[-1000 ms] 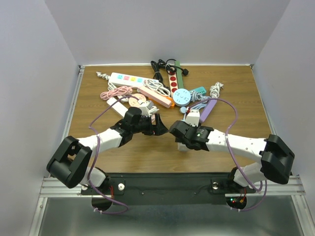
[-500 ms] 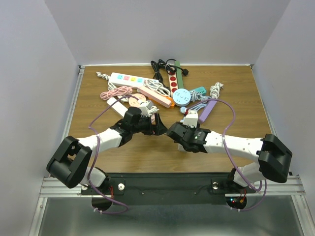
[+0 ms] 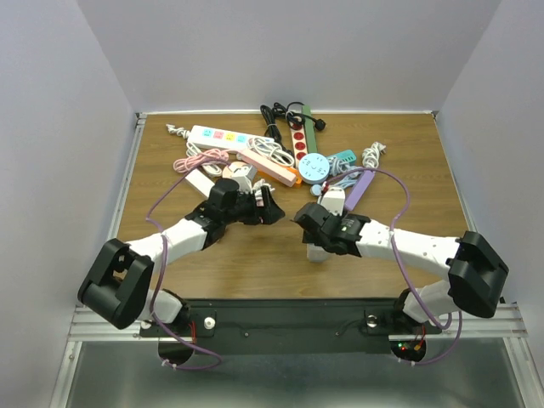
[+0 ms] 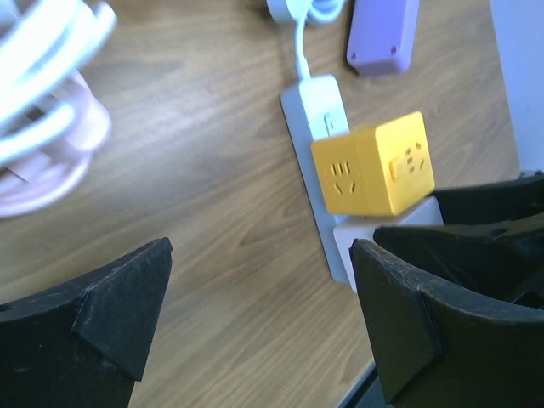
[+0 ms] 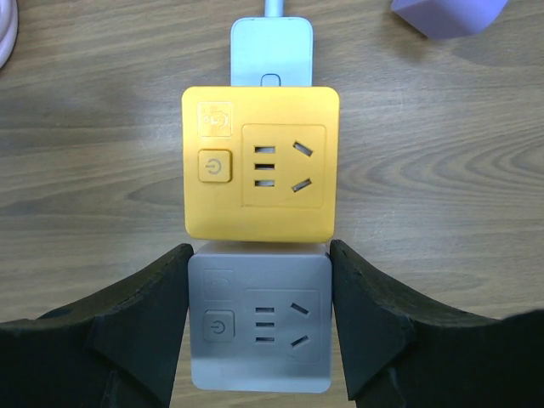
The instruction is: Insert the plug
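Right gripper (image 5: 259, 289) is clamping the grey cube plug (image 5: 259, 327) by both sides on the light blue power strip (image 5: 271, 53), flush against the yellow cube (image 5: 259, 163), while the left gripper (image 4: 259, 280), gaping wide and empty, is hovering farther back than a second ago.

Open worktop (image 4: 212, 212) between the left fingers (image 4: 110, 314); yellow cube (image 4: 374, 174) blocks ahead-right, pink cable coil (image 4: 42, 161) ahead-left. No slack at the right fingers (image 5: 136, 323), tight against the grey cube (image 5: 259, 327).
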